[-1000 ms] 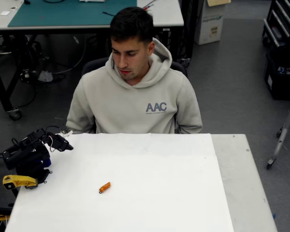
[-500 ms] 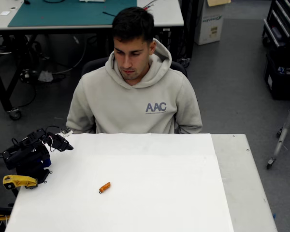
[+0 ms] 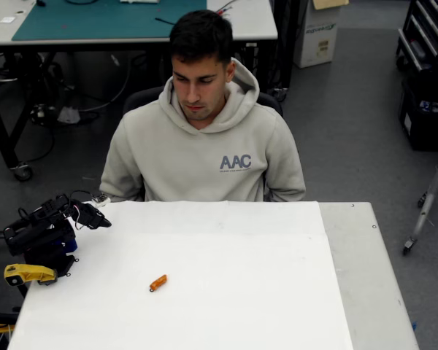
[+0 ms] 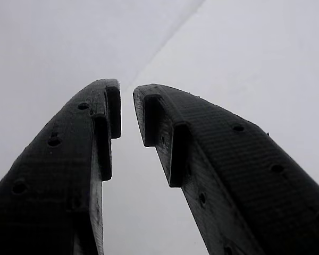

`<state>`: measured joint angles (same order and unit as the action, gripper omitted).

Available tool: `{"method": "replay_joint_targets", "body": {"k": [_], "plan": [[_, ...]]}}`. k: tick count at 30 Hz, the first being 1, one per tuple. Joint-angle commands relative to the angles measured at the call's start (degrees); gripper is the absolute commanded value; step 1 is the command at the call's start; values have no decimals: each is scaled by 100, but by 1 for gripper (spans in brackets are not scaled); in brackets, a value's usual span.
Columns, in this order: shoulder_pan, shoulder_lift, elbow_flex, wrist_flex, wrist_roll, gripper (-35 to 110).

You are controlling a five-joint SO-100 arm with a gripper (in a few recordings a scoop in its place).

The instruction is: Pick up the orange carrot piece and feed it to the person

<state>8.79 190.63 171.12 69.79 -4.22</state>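
Observation:
The orange carrot piece (image 3: 158, 282) lies on the white table (image 3: 241, 292), left of its middle, with its darker end pointing down-left. My black arm sits folded at the table's left edge, and its gripper (image 3: 102, 219) points right near the back-left corner, well apart from the carrot. In the wrist view the two black fingers (image 4: 103, 114) stand almost together with a thin slit at the tips of the gripper (image 4: 126, 103), nothing between them, over the white surface. The person (image 3: 204, 146), in a light hoodie, sits behind the table's far edge, looking down.
A yellow clamp (image 3: 28, 273) holds the arm's base at the table's left edge. A bare grey strip of tabletop (image 3: 365, 277) runs along the right. Behind the person stands a desk with a green mat (image 3: 102, 18).

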Motion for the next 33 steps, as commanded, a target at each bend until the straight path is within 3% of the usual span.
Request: {"method": "replay_joint_targets", "body": {"k": [1,33], "plan": [[105,62,-378,-18,-53,0],[70,62,-378,-18,-123,0]]}}
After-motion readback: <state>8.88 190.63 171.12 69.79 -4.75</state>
